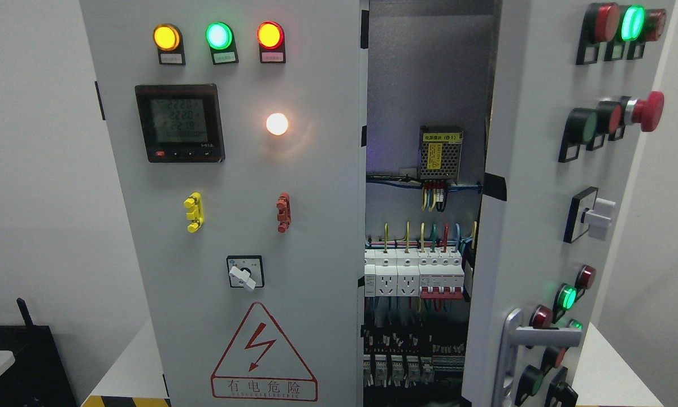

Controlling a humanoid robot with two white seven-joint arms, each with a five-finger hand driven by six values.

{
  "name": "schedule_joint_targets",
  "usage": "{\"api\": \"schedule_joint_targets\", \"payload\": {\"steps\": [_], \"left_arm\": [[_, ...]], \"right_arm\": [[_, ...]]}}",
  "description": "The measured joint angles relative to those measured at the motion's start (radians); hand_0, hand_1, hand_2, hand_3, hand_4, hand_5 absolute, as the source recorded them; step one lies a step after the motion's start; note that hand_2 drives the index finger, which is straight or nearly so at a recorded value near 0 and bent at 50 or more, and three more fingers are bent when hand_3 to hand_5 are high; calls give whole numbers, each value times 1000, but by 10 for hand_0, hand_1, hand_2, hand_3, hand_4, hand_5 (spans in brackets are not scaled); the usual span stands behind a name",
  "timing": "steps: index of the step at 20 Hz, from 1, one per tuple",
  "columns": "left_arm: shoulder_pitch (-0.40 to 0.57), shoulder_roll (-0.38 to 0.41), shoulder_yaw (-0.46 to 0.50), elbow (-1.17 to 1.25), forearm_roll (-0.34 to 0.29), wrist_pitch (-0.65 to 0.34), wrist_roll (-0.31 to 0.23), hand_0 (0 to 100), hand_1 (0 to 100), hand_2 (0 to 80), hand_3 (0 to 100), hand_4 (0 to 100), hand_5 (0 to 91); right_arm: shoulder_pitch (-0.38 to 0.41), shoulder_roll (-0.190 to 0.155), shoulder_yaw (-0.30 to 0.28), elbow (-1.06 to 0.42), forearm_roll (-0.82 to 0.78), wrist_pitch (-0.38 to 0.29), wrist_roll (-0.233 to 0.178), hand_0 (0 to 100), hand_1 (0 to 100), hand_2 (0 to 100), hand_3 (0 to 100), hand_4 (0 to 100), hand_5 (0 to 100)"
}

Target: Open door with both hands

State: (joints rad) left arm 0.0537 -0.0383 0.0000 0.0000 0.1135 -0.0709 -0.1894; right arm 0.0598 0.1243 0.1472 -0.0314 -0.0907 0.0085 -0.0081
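Observation:
A grey electrical cabinet fills the head view. Its left door (231,226) is flat and shut, carrying four lit lamps, a digital meter (179,123), a rotary switch (245,272) and a red warning triangle (264,353). The right door (534,226) is swung open toward me, seen at an angle, with a silver handle (520,339) low down and several buttons and lamps. Between the doors the cabinet interior (424,254) shows wiring, breakers and sockets. Neither of my hands nor arms appears in the picture.
The cabinet stands on a white table (130,362) with yellow-black hazard tape at its front edge. A black box (17,362) sits at the lower left. A red emergency button (648,111) sticks out from the open door. White wall lies behind.

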Motion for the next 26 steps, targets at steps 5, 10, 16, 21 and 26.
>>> {"api": "schedule_joint_targets", "payload": {"steps": [5, 10, 16, 21, 26], "left_arm": [[0, 0, 0, 0, 0, -3, 0, 0, 0, 0, 0, 0, 0], [0, 0, 0, 0, 0, -3, 0, 0, 0, 0, 0, 0, 0], [0, 0, 0, 0, 0, -3, 0, 0, 0, 0, 0, 0, 0], [0, 0, 0, 0, 0, -3, 0, 0, 0, 0, 0, 0, 0], [-1, 0, 0, 0, 0, -4, 0, 0, 0, 0, 0, 0, 0]], "right_arm": [[0, 0, 0, -2, 0, 0, 0, 382, 0, 0, 0, 0, 0], [0, 0, 0, -3, 0, 0, 0, 382, 0, 0, 0, 0, 0], [0, 0, 0, -4, 0, 0, 0, 382, 0, 0, 0, 0, 0], [0, 0, 0, -5, 0, 0, 0, 382, 0, 0, 0, 0, 0], [0, 0, 0, -5, 0, 0, 0, 382, 0, 0, 0, 0, 0]]}}
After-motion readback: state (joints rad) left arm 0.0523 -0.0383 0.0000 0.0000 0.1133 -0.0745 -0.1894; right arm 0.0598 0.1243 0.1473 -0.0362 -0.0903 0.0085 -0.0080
